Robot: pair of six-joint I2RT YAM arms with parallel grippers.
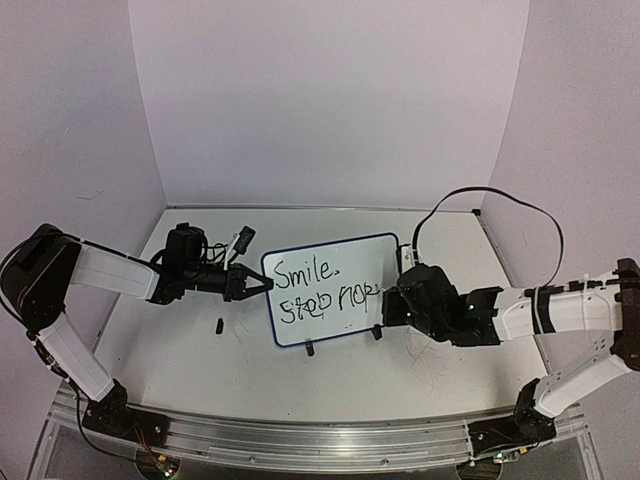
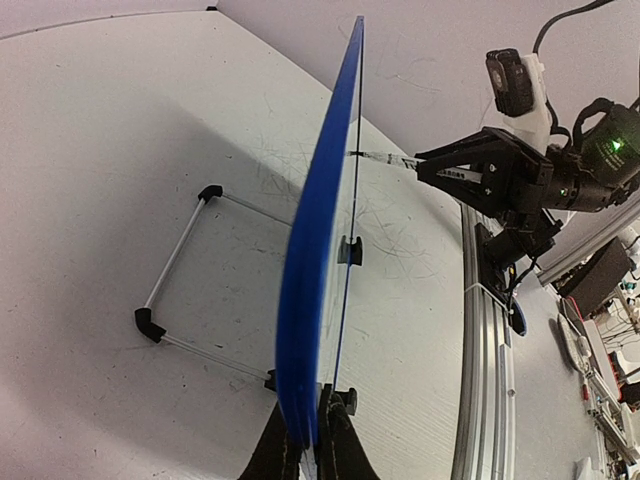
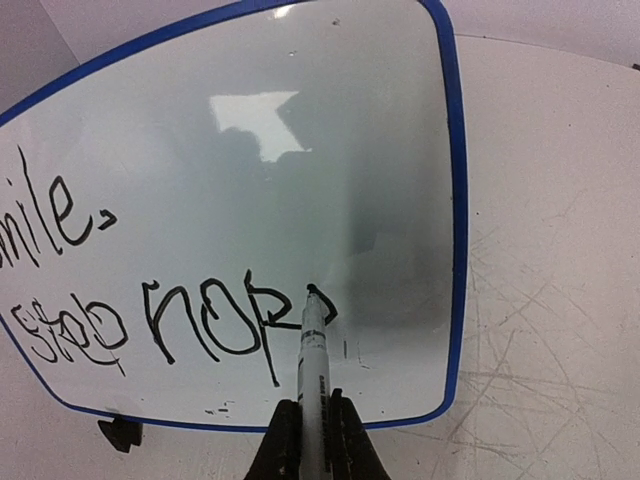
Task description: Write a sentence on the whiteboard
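While the left end effector [image 2: 310, 440] clamps the whiteboard [image 2: 320, 220], the right end effector [image 3: 310, 420] holds the marker [image 3: 313, 350], tip at the sentence [image 3: 210, 320] end, blank board to its right.

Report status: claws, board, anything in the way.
Left claw shut on blue-rimmed white whiteboard. Right claw shut on white marker, tip on board. Black handwritten sentence at "Stop hop". Nothing blocking.

Top view high and behind, looking down over the whole counter [image 1: 200, 370]; left wrist close, edge-on along the whiteboard [image 2: 310, 300] toward the right tool [image 2: 428, 166]; right wrist close, facing the board's written front, shared by all.
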